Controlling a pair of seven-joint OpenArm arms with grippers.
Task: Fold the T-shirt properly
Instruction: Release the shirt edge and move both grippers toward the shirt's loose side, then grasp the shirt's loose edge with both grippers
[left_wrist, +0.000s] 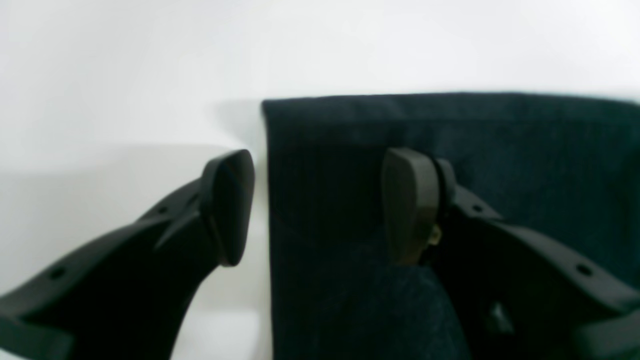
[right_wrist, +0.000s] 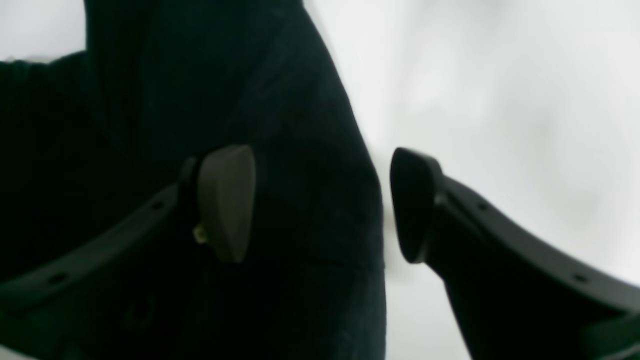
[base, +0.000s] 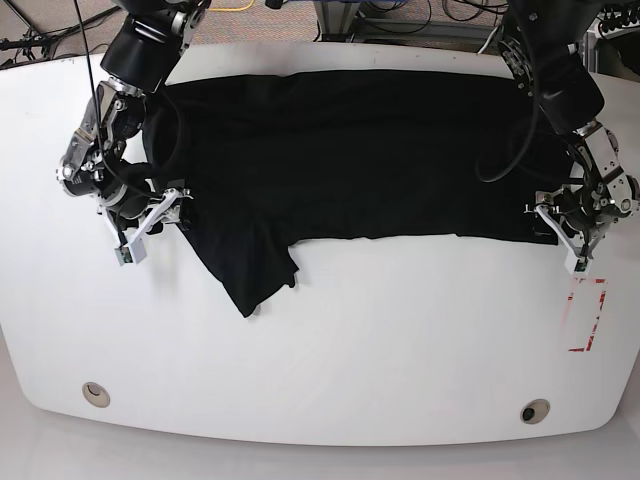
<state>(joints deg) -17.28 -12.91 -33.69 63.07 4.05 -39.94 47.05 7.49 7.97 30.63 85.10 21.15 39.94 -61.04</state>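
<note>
The black T-shirt (base: 350, 160) lies spread across the back half of the white table (base: 380, 350), with one sleeve (base: 250, 275) reaching toward the front. My left gripper (left_wrist: 320, 200) is open over the shirt's edge near a corner (left_wrist: 265, 105). One of its fingers is over bare table and the other over the cloth (left_wrist: 500, 140). In the base view this gripper (base: 562, 238) is at the shirt's right end. My right gripper (right_wrist: 320, 200) is also open and straddles the shirt's edge (right_wrist: 370, 200). It shows in the base view (base: 150, 222) at the shirt's left end.
A red marking (base: 590, 315) sits on the table near its right edge. Two round holes (base: 95, 393) (base: 533, 411) lie close to the front edge. Cables and equipment run behind the table's back edge.
</note>
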